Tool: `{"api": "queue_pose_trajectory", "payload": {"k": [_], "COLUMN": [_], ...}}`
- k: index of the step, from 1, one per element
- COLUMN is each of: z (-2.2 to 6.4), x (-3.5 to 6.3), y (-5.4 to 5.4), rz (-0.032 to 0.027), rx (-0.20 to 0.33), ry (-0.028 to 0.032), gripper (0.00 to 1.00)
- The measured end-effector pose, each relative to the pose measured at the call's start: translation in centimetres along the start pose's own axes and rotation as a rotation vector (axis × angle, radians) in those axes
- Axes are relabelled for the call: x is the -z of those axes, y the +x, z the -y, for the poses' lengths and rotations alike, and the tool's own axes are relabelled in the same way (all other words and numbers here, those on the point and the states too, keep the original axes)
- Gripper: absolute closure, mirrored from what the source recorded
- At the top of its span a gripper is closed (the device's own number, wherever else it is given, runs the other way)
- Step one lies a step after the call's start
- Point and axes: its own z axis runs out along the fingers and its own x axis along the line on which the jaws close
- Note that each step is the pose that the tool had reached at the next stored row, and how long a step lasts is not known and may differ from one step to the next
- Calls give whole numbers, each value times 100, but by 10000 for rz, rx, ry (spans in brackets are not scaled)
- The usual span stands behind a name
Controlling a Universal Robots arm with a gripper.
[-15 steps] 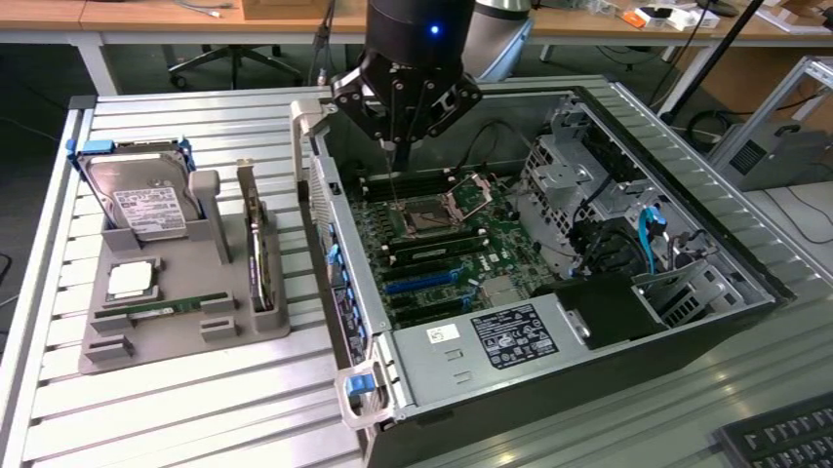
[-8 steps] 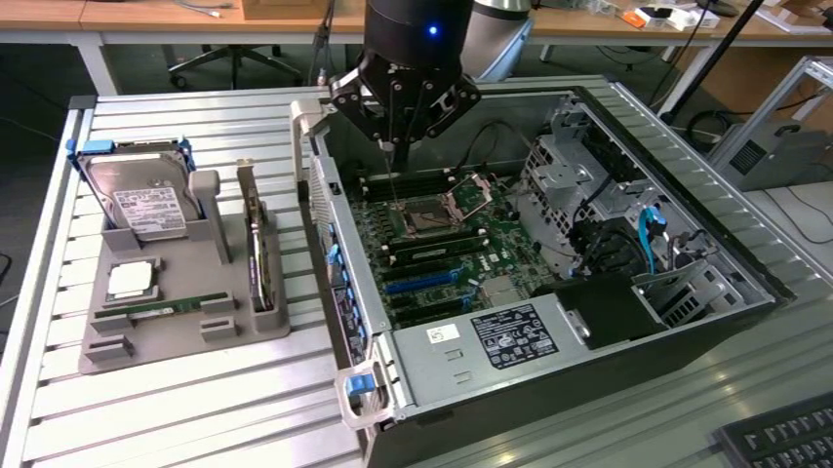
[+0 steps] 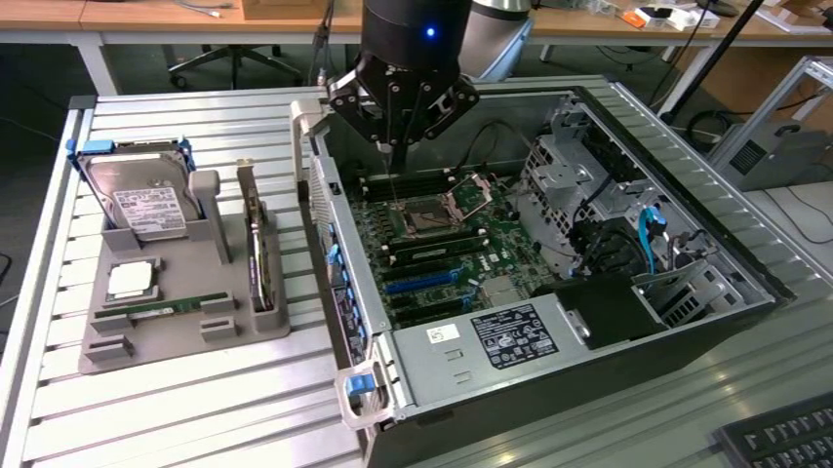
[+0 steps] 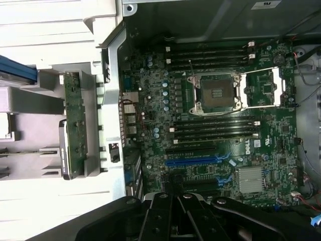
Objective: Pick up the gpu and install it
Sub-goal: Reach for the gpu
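The gpu (image 3: 260, 255) stands on its thin edge in a slot of the grey holder tray (image 3: 182, 331), at the exterior view's left of the open computer case (image 3: 677, 322). In the wrist view the gpu (image 4: 75, 125) shows as a green board with a black block along its side, just outside the case wall. My gripper (image 3: 389, 136) hangs above the motherboard (image 3: 443, 249) near the case's far wall. Its fingers (image 4: 165, 216) are shut with nothing between them. It is well apart from the gpu.
The tray also holds a silver hard drive (image 3: 150, 203) in a blue caddy, a processor (image 3: 135, 280) and a memory stick (image 3: 176, 307). An open processor socket (image 4: 216, 93) and a blue slot (image 4: 195, 161) sit on the board. A keyboard (image 3: 781, 439) lies at the front right.
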Motion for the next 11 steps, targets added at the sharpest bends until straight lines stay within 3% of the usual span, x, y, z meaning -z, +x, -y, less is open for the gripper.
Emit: {"api": "queue_pose_trajectory", "payload": {"k": [11], "z": [22], "x": [-2], "y": [21], "rz": [0], "rx": [0], "ry": [0], "gripper": [89]}}
